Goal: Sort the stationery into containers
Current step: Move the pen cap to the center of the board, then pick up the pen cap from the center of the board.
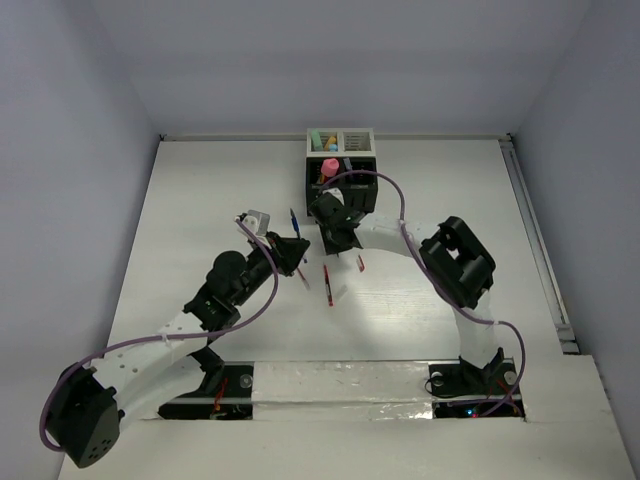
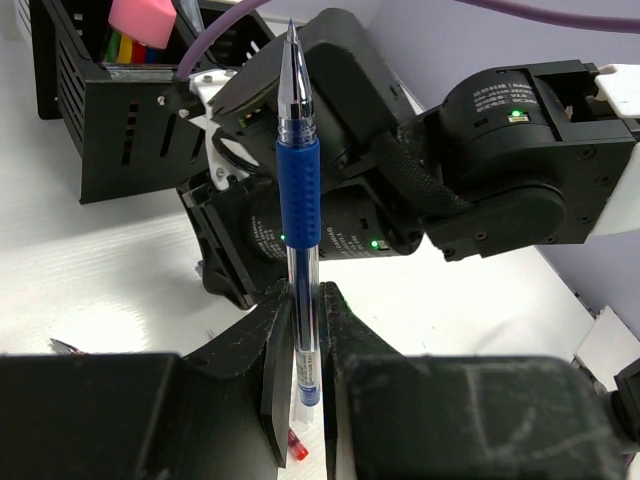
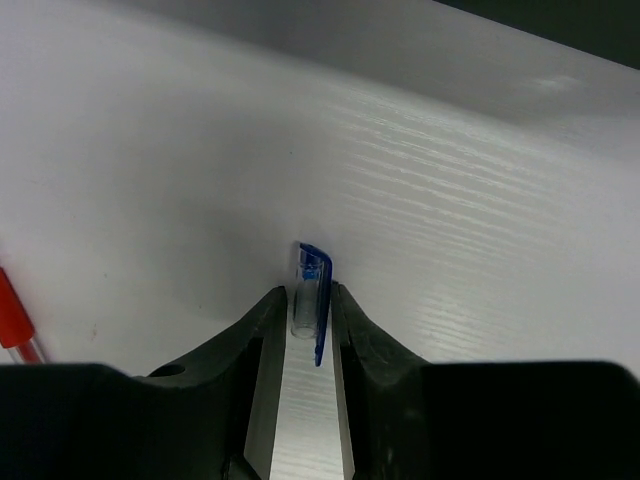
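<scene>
Blue pen [image 2: 298, 200]: clamped near its lower end in the left hand [image 2: 306, 310], tip pointing to top of frame. Clear cap with blue clip [image 3: 311, 280]: not yet pinched between the narrowed fingertips of the right hand [image 3: 308, 308]; can't tell if it touches the tabletop [image 3: 450, 250]. Pen's bottom end shows between the fingers. Left wrist view shows black box [image 2: 110, 130] at upper left, pink marker [image 2: 145, 20] inside. Right wrist view catches only a red pen [image 3: 15, 322], cut off at left edge.
</scene>
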Action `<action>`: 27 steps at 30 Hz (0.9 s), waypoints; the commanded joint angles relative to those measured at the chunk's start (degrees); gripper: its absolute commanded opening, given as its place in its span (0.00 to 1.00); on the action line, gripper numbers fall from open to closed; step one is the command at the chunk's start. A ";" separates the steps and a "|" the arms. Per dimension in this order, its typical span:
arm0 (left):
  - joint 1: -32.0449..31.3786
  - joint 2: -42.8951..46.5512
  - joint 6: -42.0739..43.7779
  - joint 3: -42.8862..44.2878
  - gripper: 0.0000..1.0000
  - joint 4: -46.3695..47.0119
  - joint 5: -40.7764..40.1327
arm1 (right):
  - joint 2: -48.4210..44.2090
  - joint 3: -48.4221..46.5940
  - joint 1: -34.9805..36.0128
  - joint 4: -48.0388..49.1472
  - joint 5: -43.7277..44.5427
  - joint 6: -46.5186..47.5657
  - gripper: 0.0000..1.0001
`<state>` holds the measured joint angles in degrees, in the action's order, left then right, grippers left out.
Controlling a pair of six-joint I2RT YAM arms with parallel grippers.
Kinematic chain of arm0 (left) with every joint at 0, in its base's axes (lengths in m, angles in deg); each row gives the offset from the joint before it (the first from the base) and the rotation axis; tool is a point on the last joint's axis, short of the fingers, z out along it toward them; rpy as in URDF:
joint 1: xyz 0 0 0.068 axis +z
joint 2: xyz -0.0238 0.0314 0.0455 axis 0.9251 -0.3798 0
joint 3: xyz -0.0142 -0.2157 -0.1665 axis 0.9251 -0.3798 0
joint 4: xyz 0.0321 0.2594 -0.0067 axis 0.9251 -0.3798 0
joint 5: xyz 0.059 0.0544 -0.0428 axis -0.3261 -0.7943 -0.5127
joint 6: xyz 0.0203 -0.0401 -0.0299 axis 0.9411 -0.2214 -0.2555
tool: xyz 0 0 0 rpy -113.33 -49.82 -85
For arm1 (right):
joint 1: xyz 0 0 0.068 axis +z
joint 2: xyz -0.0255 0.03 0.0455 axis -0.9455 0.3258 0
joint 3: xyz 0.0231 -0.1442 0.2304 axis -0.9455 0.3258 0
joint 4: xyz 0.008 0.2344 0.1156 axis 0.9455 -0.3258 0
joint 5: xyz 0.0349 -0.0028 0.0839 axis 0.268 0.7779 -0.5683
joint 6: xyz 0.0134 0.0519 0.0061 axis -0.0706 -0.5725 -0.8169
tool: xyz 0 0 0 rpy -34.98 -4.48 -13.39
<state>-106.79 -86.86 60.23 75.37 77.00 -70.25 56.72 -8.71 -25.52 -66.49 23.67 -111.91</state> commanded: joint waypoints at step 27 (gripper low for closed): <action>0.18 -9.35 -1.30 -0.69 0.00 11.87 8.28 | -34.78 23.68 0.76 29.19 4.04 -1.70 0.00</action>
<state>-106.79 -94.71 59.81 75.26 82.33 -65.94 29.59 12.25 -24.84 -51.45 27.35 -112.69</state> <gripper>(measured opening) 0.077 0.137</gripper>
